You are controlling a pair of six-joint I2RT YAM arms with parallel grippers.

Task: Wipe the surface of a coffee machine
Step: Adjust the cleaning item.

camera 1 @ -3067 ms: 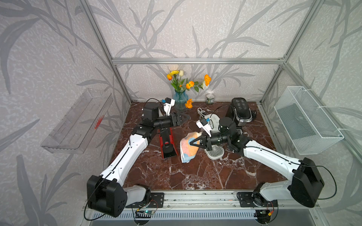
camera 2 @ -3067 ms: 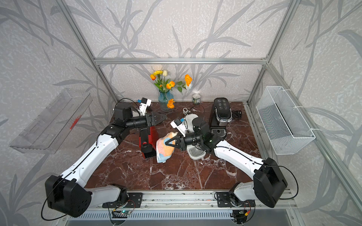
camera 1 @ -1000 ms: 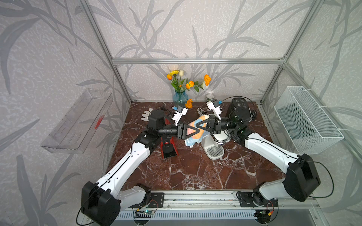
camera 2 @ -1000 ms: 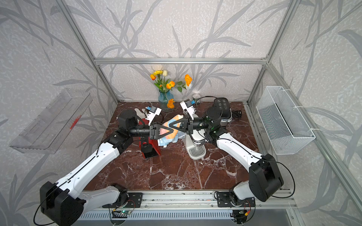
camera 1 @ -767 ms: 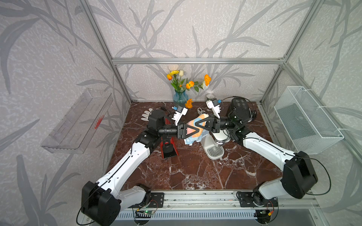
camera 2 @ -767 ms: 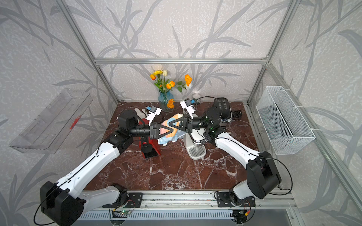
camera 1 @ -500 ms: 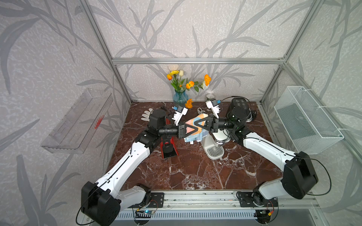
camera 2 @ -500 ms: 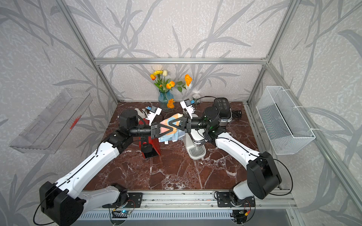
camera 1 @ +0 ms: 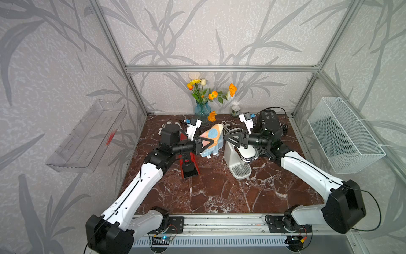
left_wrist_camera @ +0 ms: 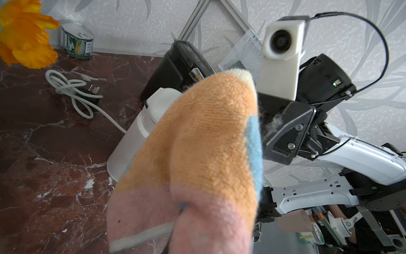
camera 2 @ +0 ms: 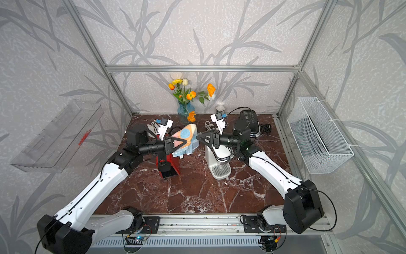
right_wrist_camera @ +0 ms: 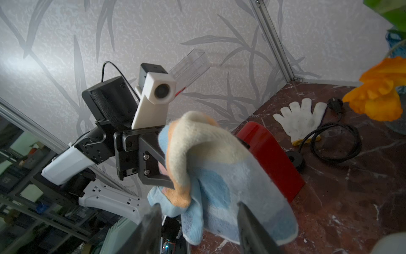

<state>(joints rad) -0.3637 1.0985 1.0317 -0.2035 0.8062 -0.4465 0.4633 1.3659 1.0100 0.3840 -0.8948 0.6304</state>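
A terry cloth (camera 1: 212, 140) (camera 2: 185, 138) in orange, pink, blue and cream hangs in the air with my left gripper (camera 1: 214, 141) (camera 2: 189, 140) shut on it. In the left wrist view the cloth (left_wrist_camera: 208, 154) hides those jaws. My right gripper (camera 1: 225, 136) (camera 2: 197, 137) stands open just right of the cloth, its fingers (right_wrist_camera: 151, 228) apart from it. Below it is a white coffee machine (camera 1: 236, 158) (camera 2: 217, 160). A red coffee machine (camera 1: 189, 165) (camera 2: 169, 165) sits under the left arm. A black coffee machine (camera 1: 269, 123) stands at the back right.
A blue vase of orange flowers (camera 1: 203, 107) and a small can (camera 1: 235, 111) stand at the back wall. A white glove (right_wrist_camera: 301, 118) and coiled cables (left_wrist_camera: 72, 92) lie on the marble. A wire basket (camera 1: 342, 136) hangs on the right wall, a clear tray (camera 1: 87, 136) on the left.
The right gripper carried the cloth up to the left gripper. The left gripper shut on it, and the right gripper opened and drew back slightly to the right.
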